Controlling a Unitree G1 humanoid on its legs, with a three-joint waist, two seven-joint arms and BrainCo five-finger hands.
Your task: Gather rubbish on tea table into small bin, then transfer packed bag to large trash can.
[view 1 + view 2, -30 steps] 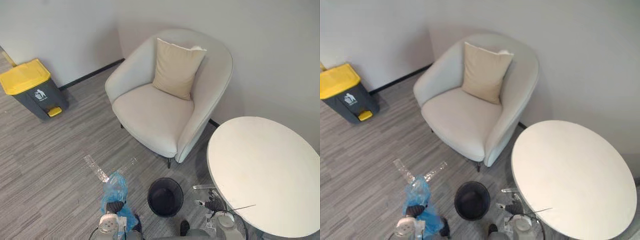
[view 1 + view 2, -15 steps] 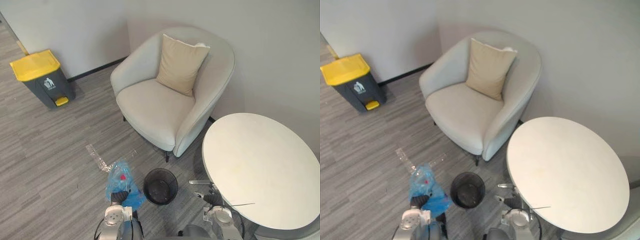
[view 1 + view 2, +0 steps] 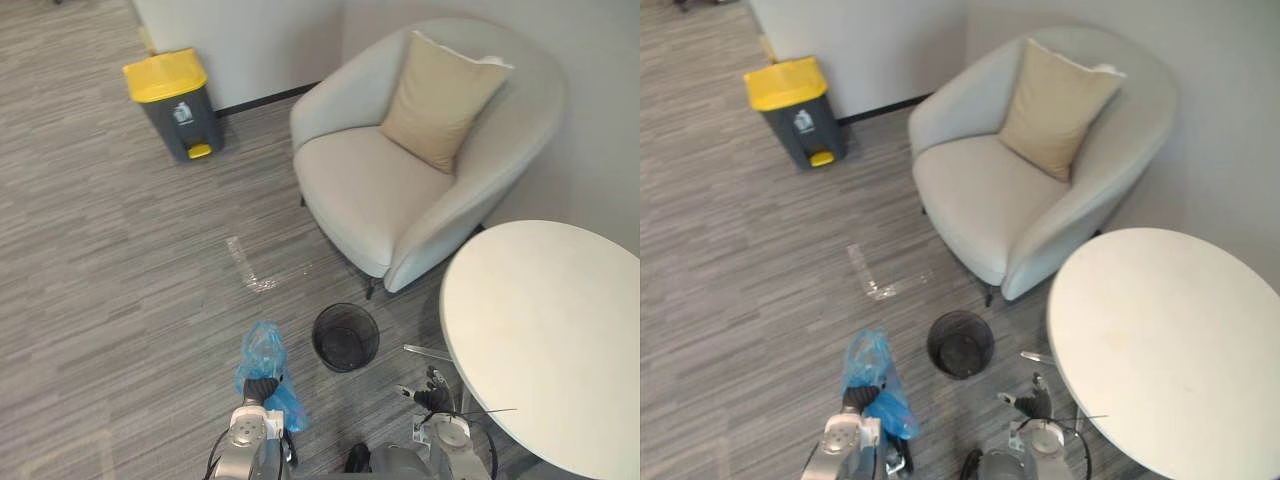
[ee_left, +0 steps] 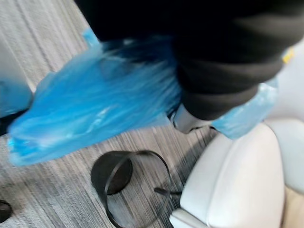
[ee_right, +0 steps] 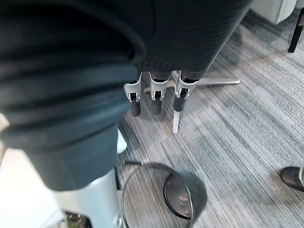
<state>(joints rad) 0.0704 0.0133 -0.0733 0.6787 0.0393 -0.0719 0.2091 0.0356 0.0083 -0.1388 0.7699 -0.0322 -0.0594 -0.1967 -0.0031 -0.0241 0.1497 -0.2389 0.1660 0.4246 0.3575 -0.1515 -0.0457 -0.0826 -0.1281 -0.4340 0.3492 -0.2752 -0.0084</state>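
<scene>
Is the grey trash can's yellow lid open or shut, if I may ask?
Shut: the yellow lid lies flat over the grey trash can.

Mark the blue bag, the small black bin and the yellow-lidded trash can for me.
blue bag [image 3: 262, 350]: left eye view, upper bulge.
small black bin [image 3: 315, 336]: left eye view, left rim.
yellow-lidded trash can [image 3: 163, 76]: left eye view, lid top.

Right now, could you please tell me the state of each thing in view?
Bag, out of the bin, gripped by the left robot hand.
Bin, upright, no liner.
Trash can, lid closed.
Right robot hand, open, holding nothing.
</scene>
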